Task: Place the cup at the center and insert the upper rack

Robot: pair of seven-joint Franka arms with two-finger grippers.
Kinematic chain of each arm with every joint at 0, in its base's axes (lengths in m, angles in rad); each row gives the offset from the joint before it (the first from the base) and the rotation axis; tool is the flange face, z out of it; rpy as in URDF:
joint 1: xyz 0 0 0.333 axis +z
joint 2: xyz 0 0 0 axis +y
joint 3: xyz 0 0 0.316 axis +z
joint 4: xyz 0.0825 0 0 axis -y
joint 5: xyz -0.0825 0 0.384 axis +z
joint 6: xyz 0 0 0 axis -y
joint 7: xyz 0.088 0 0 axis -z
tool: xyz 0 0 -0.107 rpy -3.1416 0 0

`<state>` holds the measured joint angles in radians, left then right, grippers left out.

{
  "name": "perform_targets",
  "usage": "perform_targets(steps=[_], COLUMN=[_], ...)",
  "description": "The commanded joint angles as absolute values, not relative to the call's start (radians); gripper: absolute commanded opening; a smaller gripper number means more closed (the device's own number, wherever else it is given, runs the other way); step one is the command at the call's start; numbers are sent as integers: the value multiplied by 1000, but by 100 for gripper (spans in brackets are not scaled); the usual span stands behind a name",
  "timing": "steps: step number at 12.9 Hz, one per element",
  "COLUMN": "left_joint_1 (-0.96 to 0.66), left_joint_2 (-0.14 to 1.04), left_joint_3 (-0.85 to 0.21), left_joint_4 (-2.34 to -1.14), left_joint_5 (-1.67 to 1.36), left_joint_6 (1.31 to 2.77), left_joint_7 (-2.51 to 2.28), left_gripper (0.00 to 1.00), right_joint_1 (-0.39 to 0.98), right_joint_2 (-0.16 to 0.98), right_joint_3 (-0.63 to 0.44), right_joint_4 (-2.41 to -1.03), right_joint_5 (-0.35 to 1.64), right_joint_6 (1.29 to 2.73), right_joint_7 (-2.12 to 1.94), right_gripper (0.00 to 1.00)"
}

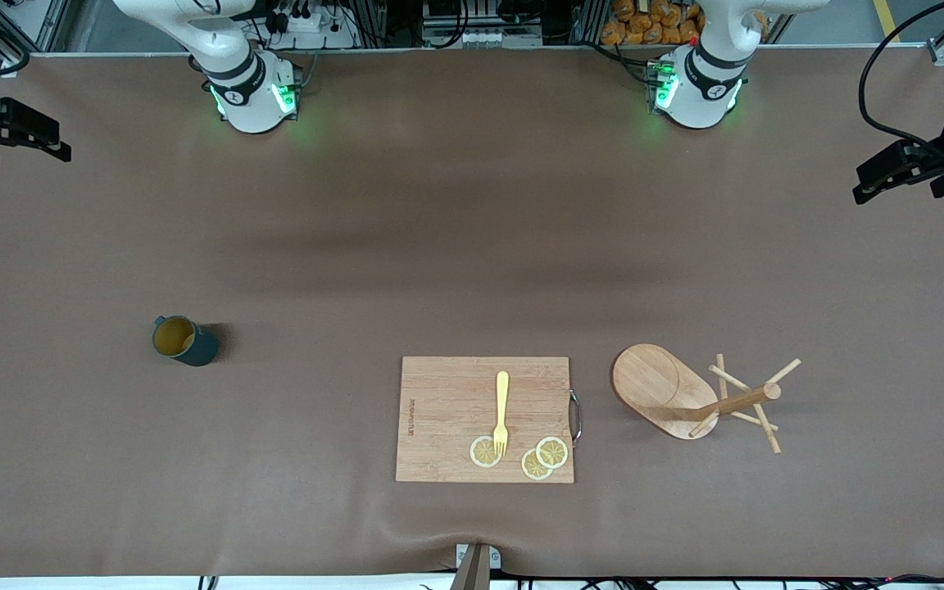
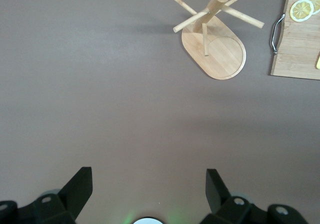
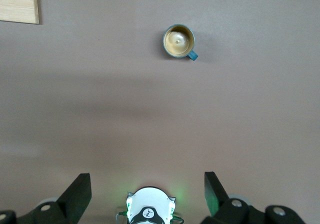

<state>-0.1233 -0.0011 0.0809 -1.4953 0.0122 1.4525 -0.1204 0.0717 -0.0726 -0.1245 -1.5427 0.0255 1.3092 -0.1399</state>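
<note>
The dark teal cup (image 1: 181, 340) stands upright on the brown table toward the right arm's end; it also shows in the right wrist view (image 3: 178, 40), with a tan inside and a small handle. The wooden mug tree (image 1: 669, 392) stands upright on its oval base toward the left arm's end, and shows in the left wrist view (image 2: 215, 44). My right gripper (image 1: 25, 131) is raised high at the table's end, open and empty (image 3: 146, 179). My left gripper (image 1: 898, 168) is raised at the other end, open and empty (image 2: 147, 176).
A rectangular wooden cutting board (image 1: 439, 410) with a metal handle lies between the cup and the mug tree, near the front edge. On it lie a yellow fork (image 1: 501, 410) and three lemon slices (image 1: 552, 451).
</note>
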Motion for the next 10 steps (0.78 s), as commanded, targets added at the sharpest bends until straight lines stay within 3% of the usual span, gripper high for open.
perform_targets(steps=[1, 5, 10], left_joint_1=[-126, -118, -117], left_joint_2=[6, 8, 14], left_joint_3=[77, 75, 77], left_joint_4=[-1486, -1485, -1488], left_joint_5=[14, 3, 2], left_joint_6=[1457, 1462, 1476], left_joint_7=[-126, -124, -124], left_gripper=[100, 100, 100], right_joint_1=[52, 61, 74], right_joint_2=[-86, 1, 217], right_joint_3=[-110, -109, -109], right_joint_4=[-1568, -1627, -1660], right_joint_5=[43, 43, 44], right_joint_6=[1351, 1484, 1705], right_joint_7=[-129, -123, -129], right_gripper=[100, 100, 100])
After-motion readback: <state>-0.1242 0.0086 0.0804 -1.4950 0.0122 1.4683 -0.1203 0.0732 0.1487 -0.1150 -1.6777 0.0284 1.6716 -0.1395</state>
